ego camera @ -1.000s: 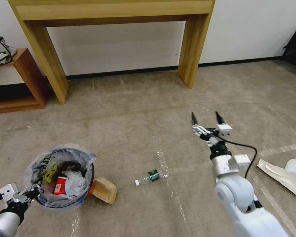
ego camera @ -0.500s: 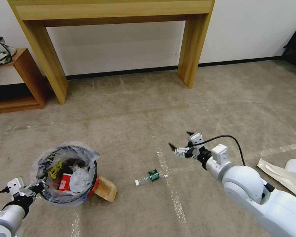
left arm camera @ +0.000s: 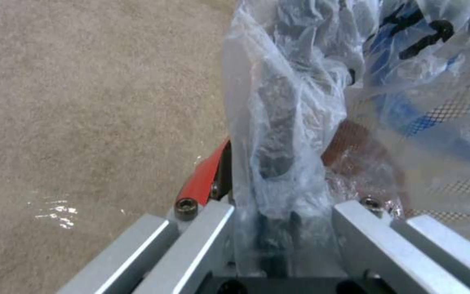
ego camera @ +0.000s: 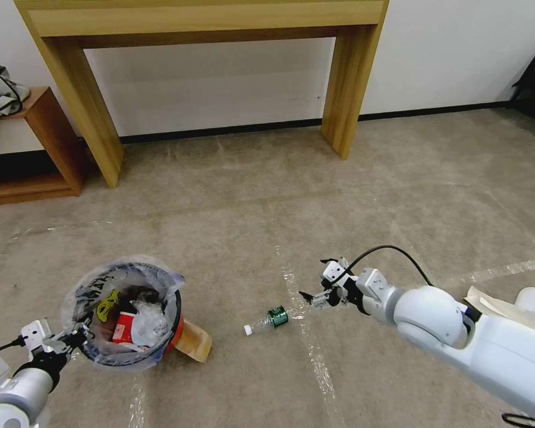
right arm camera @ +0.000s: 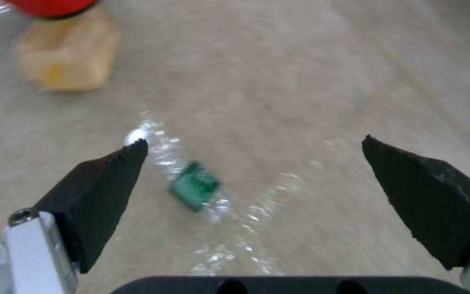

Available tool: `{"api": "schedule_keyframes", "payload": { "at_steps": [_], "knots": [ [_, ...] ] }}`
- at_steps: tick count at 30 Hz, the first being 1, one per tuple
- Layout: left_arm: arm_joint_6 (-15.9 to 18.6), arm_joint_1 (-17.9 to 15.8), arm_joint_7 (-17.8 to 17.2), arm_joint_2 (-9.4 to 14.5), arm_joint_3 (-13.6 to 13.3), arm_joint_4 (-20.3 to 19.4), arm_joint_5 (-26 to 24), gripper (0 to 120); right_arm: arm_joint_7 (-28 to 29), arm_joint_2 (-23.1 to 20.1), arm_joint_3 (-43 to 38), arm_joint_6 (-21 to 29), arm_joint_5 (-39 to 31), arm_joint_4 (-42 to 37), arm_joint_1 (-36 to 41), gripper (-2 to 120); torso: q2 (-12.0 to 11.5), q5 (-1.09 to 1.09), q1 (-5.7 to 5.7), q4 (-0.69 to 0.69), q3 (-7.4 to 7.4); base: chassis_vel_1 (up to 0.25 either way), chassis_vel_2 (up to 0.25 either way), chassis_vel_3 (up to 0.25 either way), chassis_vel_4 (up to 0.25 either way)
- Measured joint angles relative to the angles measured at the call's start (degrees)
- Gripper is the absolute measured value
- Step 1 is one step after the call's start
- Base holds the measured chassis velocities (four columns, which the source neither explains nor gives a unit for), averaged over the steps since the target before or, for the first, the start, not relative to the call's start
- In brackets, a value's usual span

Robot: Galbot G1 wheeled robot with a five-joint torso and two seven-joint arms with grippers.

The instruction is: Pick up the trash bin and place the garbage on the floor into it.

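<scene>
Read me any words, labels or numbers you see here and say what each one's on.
No text is readable.
Bottle, green label: white mark, too small to read.
Trash bin liner: black lettering, creased, unreadable.
Red carton inside the bin: print too small.

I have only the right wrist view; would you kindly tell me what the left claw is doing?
Observer: The left claw is shut on the rim of the trash bin, pinching the liner too.
Operator: Thank you. Is anything in the bin?
Observer: Yes, a red wrapper and crumpled clear plastic.
Operator: Is there litter besides my bottle?
Observer: White paper litter lies on the floor, on the right arm's far side from the bottle.
</scene>
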State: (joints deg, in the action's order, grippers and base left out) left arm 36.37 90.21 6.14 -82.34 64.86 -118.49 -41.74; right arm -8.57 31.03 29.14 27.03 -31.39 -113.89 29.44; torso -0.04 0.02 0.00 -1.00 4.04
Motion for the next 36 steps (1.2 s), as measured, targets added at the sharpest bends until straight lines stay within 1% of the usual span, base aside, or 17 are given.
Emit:
{"api": "schedule_keyframes", "payload": {
  "at_steps": [1,2,3,5,6,7,8,9,11,12,14,16,17,18,20,24,36],
  "knots": [
    [0.0,0.0,0.1,-0.2,0.0,0.0,0.2,1,-3.9,1.6,3.0,-0.6,2.2,1.7,-3.0,100,0.0,-0.01,0.00,-0.02,0.00,0.000,0.000,0.000,0.000],
    [-0.1,0.0,0.1,-0.3,0.1,0.1,0.4,1,-5.3,3.0,4.8,-1.2,3.9,2.8,-5.0,100,0.0,0.00,0.00,-0.02,0.00,0.000,0.000,0.000,0.000],
    [-0.1,0.0,0.1,-0.3,0.1,0.1,0.4,1,-5.3,3.0,4.8,-1.2,3.9,2.8,-5.0,100,0.0,0.00,0.00,-0.02,0.00,0.000,0.000,0.000,0.000],
    [-0.1,0.0,0.1,-0.4,0.3,0.2,0.7,1,-8.6,6.5,8.1,-2.3,7.1,5.7,-9.3,100,0.0,-0.01,0.00,0.01,0.01,0.000,0.000,0.000,0.000],
    [-0.1,0.0,0.1,-0.4,0.3,0.2,0.7,1,-8.6,6.5,8.1,-2.3,7.1,5.7,-9.3,100,0.0,-0.01,0.00,0.01,0.01,0.000,0.000,0.000,0.000],
    [-0.2,0.0,0.2,-0.5,0.5,0.3,0.7,1,-11.0,9.0,10.0,-2.9,9.2,7.4,-12.3,100,0.0,-0.01,0.00,0.02,0.01,0.000,0.000,0.000,0.000],
    [-0.2,0.0,0.2,-0.5,0.6,0.4,0.8,1,-12.8,10.5,11.2,-3.3,10.0,8.4,-14.1,100,0.0,-0.01,0.00,0.03,0.00,0.000,0.000,0.000,0.000],
    [-0.2,0.0,0.2,-0.5,0.6,0.4,0.8,1,-12.8,10.5,11.2,-3.3,10.0,8.4,-14.1,100,0.0,-0.01,0.00,0.03,0.00,0.000,0.000,0.000,0.000],
    [-0.2,-0.1,0.2,-0.5,0.9,0.6,0.9,1,-15.2,13.9,14.0,-4.0,12.0,10.6,-17.3,100,0.0,-0.01,0.00,0.01,0.00,0.000,0.000,0.000,0.000],
    [-0.2,-0.1,0.2,-0.5,0.9,0.6,0.9,1,-15.2,13.9,14.0,-4.0,12.0,10.6,-17.3,100,0.0,-0.01,0.00,0.01,0.00,0.000,0.000,0.000,0.000],
    [-0.2,-0.2,0.2,-0.6,1.0,0.9,0.9,1,-15.7,16.6,16.2,-4.1,13.1,13.2,-18.6,100,0.0,-0.02,0.00,0.00,0.01,0.000,0.000,0.000,0.000],
    [-0.2,-0.3,0.2,-0.6,1.0,1.0,1.0,1,-15.7,17.2,16.7,-4.1,13.4,14.1,-18.7,100,0.0,-0.02,0.00,0.00,0.00,0.000,0.000,0.000,0.000],
    [-0.2,-0.3,0.1,-0.7,1.0,1.2,1.0,1,-15.6,18.2,17.6,-4.3,14.0,16.1,-18.7,100,0.0,-0.01,0.00,-0.01,0.00,0.000,0.000,0.000,0.000],
    [-0.2,-0.3,0.1,-0.7,1.0,1.2,1.0,1,-15.6,18.2,17.6,-4.3,14.0,16.1,-18.7,100,0.0,-0.01,0.00,-0.01,0.00,0.000,0.000,0.000,0.000],
    [-0.3,-0.4,0.1,-0.9,1.0,1.4,1.1,1,-15.5,19.2,18.6,-5.4,14.6,18.9,-18.4,100,0.0,-0.01,0.00,-0.01,0.00,0.000,0.000,0.000,0.000],
    [-0.4,-0.5,0.2,-0.9,1.1,1.7,1.2,1,-15.2,19.7,19.0,-6.2,14.7,20.6,-17.7,98,0.0,-0.01,0.00,-0.01,0.00,0.000,0.000,0.000,0.000],
    [-0.3,-0.6,0.0,-0.5,1.3,2.0,1.2,1,-13.7,18.9,17.6,-8.7,18.7,23.0,-8.6,97,0.0,0.00,0.00,-0.01,0.00,0.000,0.000,0.000,0.000]
  ]
}}
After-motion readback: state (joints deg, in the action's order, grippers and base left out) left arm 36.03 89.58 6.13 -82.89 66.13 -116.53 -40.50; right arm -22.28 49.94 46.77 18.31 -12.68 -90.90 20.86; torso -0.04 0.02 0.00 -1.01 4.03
